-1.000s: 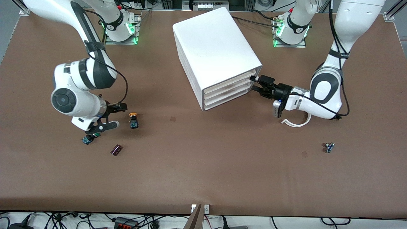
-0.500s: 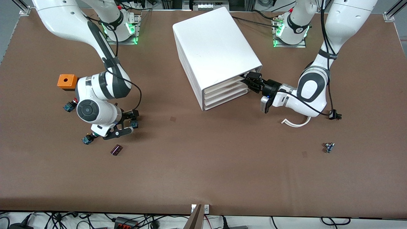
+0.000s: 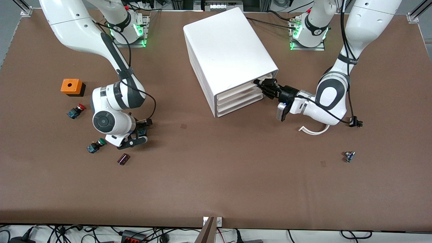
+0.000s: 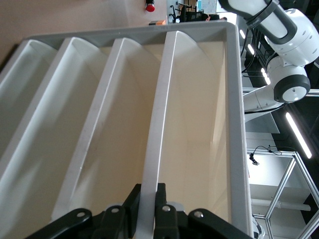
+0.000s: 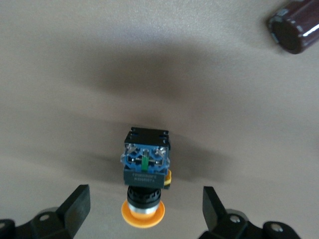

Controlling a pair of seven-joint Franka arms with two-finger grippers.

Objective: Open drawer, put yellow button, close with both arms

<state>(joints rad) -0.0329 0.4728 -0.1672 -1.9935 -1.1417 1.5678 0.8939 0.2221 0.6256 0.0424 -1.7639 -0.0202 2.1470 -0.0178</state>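
The white cabinet (image 3: 229, 57) stands at the middle of the table toward the edge where the arm bases are, its four drawer fronts angled toward the left arm's end. There the left gripper (image 3: 265, 86) has its fingers (image 4: 158, 211) pinched together on the thin front lip of the drawer (image 4: 157, 124), the uppermost one, which looks not yet pulled out. Toward the right arm's end, the right gripper (image 3: 136, 133) hangs low over the table with its fingers (image 5: 75, 206) spread wide, one to each side of the yellow button (image 5: 144, 174) and touching neither side. The button lies on its side between them, its long axis running along the gripper's reach, cap end toward the wrist, so closing should catch it across the body. It is small: a yellow-orange mushroom cap, a black collar, a dark blue block with black terminals. The right arm is plainly the nearer one.
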